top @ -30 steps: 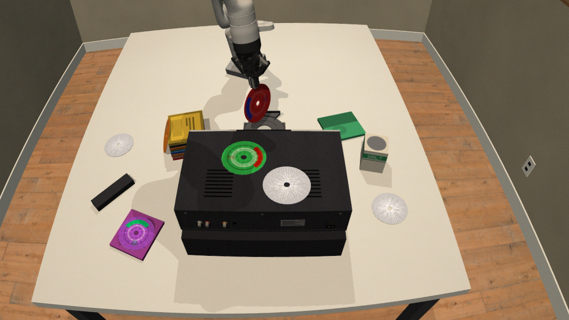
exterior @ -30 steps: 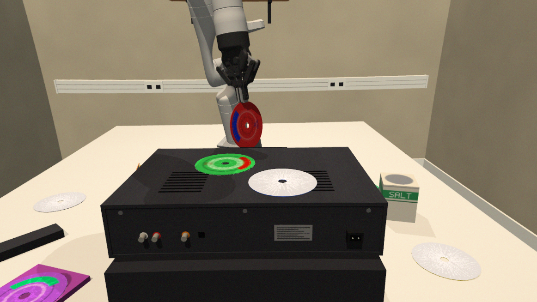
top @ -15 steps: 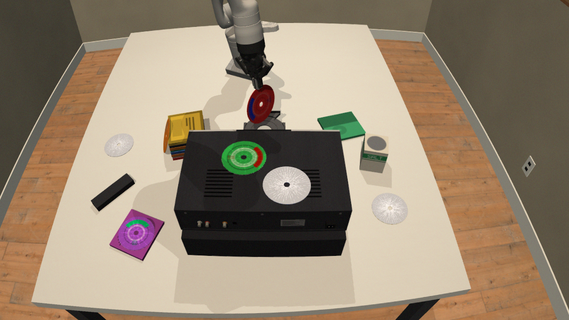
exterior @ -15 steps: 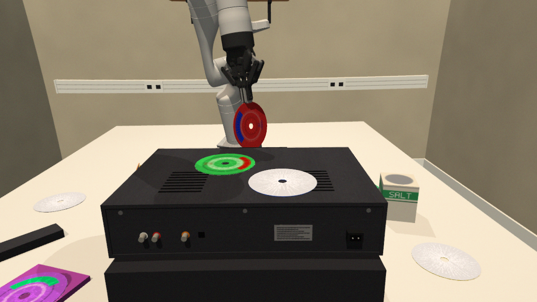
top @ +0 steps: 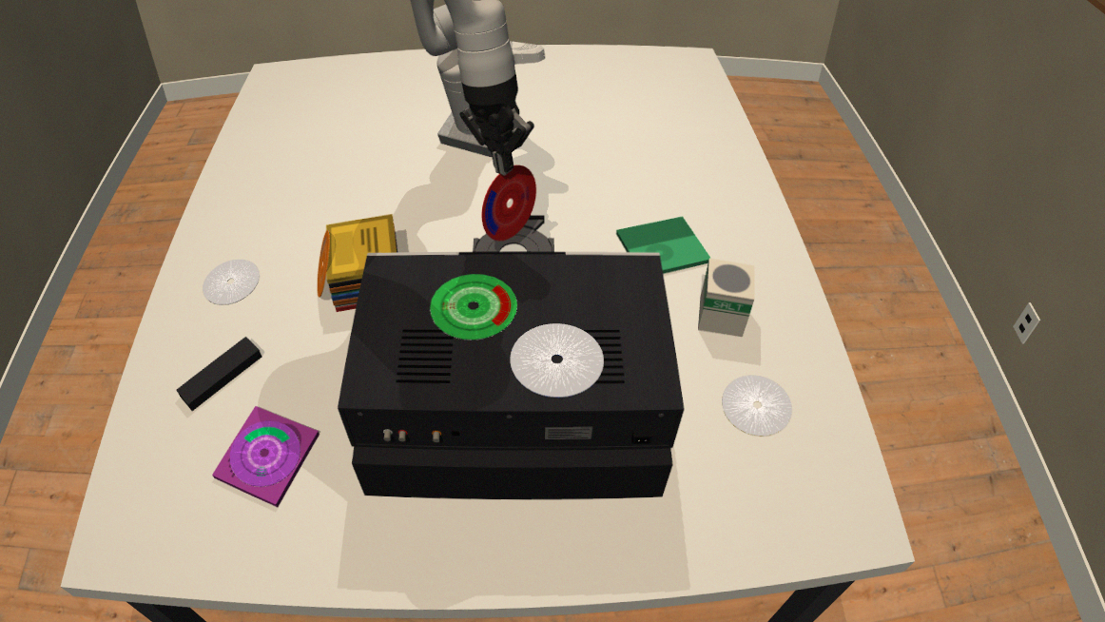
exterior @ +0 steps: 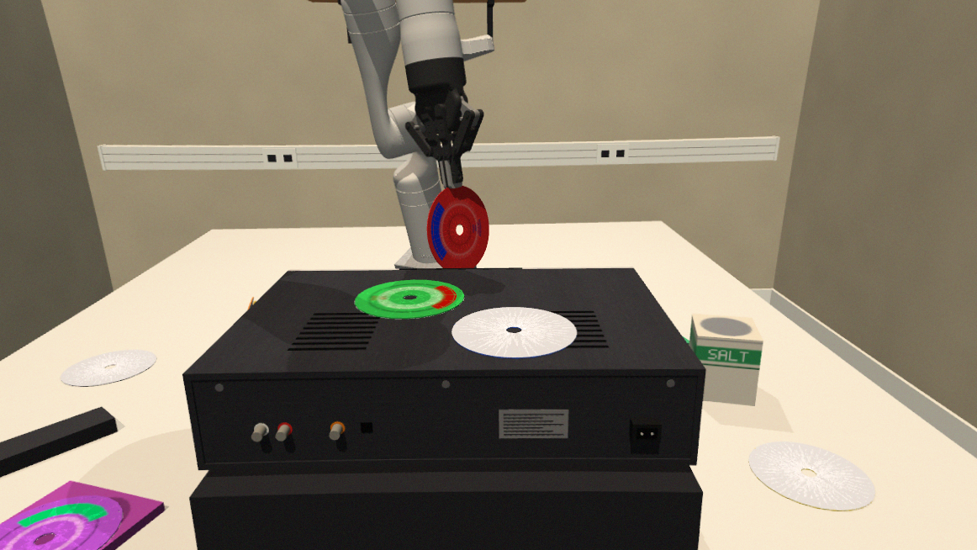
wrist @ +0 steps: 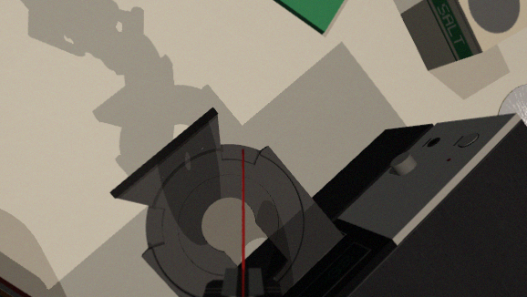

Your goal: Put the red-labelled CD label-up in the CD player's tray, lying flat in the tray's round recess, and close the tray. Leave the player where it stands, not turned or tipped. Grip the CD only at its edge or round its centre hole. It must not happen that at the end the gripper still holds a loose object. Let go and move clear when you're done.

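My gripper (top: 504, 168) (exterior: 452, 182) (wrist: 242, 279) is shut on the upper edge of the red-labelled CD (top: 510, 222) (exterior: 459, 251) (wrist: 242, 205). The CD hangs on edge, its red label with a blue arc facing the top and exterior views; the wrist view shows it as a thin red line. The CD player (top: 603, 285) (exterior: 581, 287) (wrist: 447, 205) stands with its back to the top and exterior views. Its open tray (top: 534, 243) (wrist: 315, 223) lies below the CD, its round recess empty in the wrist view. The player hides part of the tray in the top view.
A green CD (top: 448, 315) (exterior: 372, 300) and a silver disc (top: 541, 379) (exterior: 485, 341) lie on the player. A yellow-topped case stack (top: 363, 242) stands left of the tray. A green case (top: 665, 235) (wrist: 319, 11) and salt box (top: 726, 308) (exterior: 728, 375) (wrist: 424, 41) stand right.
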